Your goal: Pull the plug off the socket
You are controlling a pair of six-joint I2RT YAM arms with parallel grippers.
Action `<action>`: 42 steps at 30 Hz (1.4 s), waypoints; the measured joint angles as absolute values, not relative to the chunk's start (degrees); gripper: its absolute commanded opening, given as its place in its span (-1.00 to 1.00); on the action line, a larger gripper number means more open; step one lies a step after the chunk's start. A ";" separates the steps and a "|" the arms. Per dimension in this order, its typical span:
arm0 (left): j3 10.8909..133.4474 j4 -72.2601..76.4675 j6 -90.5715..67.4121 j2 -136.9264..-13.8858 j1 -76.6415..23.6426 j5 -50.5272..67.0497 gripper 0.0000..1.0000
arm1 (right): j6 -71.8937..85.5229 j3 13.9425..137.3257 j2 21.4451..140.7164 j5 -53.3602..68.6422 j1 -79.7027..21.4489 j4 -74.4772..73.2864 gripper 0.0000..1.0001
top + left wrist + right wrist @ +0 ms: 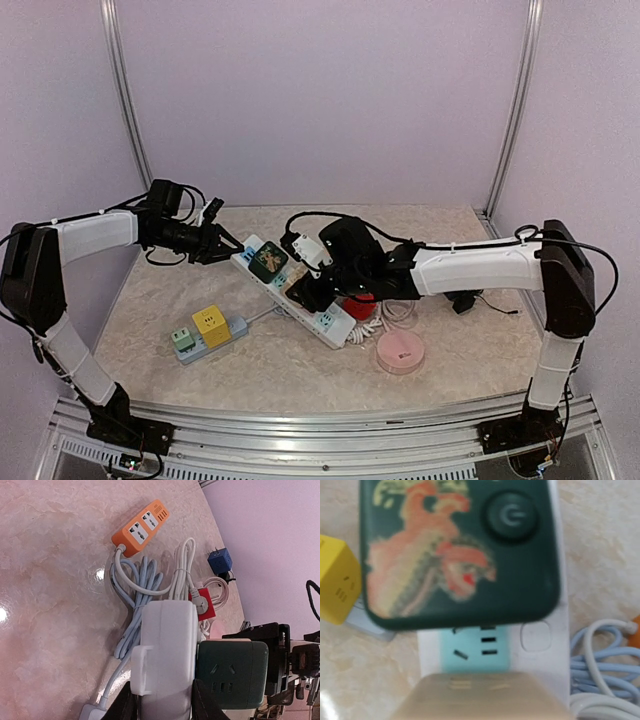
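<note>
Beige plug (480, 697), blurred, cut off below

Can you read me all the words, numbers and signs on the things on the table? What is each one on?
Power sign, a circle with a short line: on the round button of the dark green adapter.
Orange pixel picture on that adapter: a drawing, no letters.
Small mark on the round pink case: too small to read.
No words or numbers can be read anywhere.
</note>
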State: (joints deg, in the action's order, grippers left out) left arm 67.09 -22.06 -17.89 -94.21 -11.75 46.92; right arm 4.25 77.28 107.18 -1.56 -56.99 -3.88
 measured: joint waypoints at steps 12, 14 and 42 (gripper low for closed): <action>67.09 -22.85 -17.65 -94.21 -11.55 46.44 -0.84 | -0.51 82.83 108.44 -15.90 -60.99 -9.10 -1.00; 67.09 -23.00 -17.65 -94.21 -11.55 46.37 -0.84 | -0.69 83.37 108.42 -17.37 -60.95 -8.91 -1.00; 67.09 -23.68 -17.67 -94.00 -10.79 45.95 -0.85 | 8.97 69.65 86.43 -22.24 -51.24 -15.49 -1.00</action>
